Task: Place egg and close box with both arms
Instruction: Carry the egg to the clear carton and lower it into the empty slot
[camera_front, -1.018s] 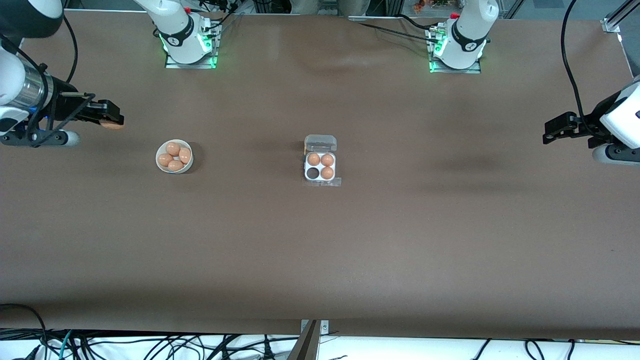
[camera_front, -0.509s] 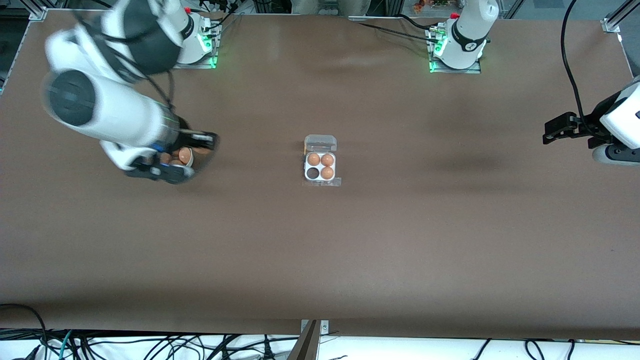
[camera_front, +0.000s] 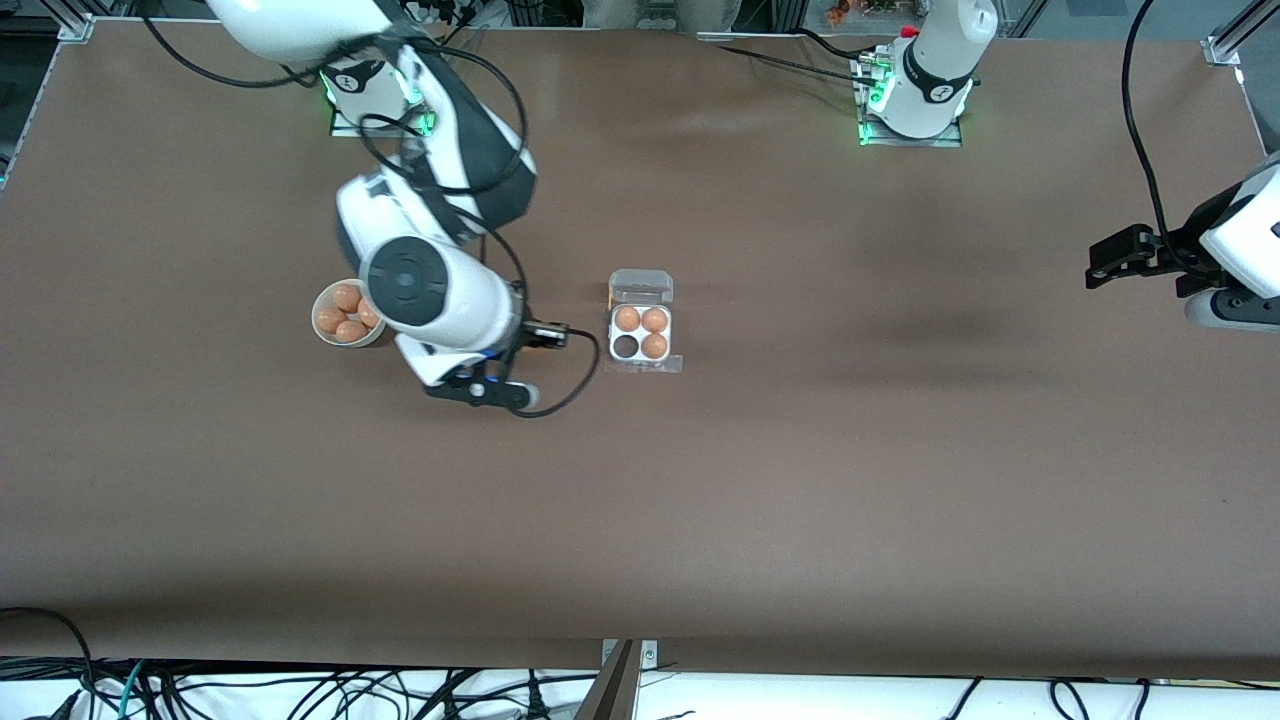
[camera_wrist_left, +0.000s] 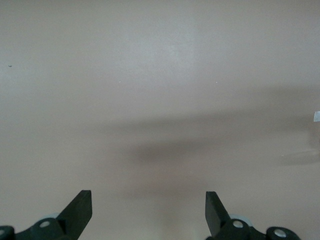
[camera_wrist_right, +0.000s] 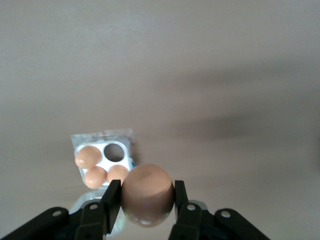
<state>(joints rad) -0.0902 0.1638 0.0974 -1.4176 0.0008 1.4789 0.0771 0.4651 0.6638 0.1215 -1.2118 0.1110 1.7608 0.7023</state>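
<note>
The box (camera_front: 640, 334) stands mid-table with its clear lid (camera_front: 641, 286) open. Three of its cells hold eggs; one cell (camera_front: 626, 346) is empty. My right gripper (camera_front: 553, 337) is over the table between the bowl and the box, toward the right arm's end. In the right wrist view the right gripper (camera_wrist_right: 147, 189) is shut on an orange-brown egg (camera_wrist_right: 147, 200), with the box (camera_wrist_right: 102, 161) a short way ahead of it. My left gripper (camera_front: 1100, 266) waits at the left arm's end of the table. It is open and empty in the left wrist view (camera_wrist_left: 148, 200).
A round white bowl (camera_front: 320, 300) with several more eggs stands toward the right arm's end of the table, partly hidden by the right arm's wrist. The two arm bases stand along the table edge farthest from the front camera.
My right arm has swung from its end of the table, over the bowl, to just beside the box, carrying the egg. The left arm has not moved.
</note>
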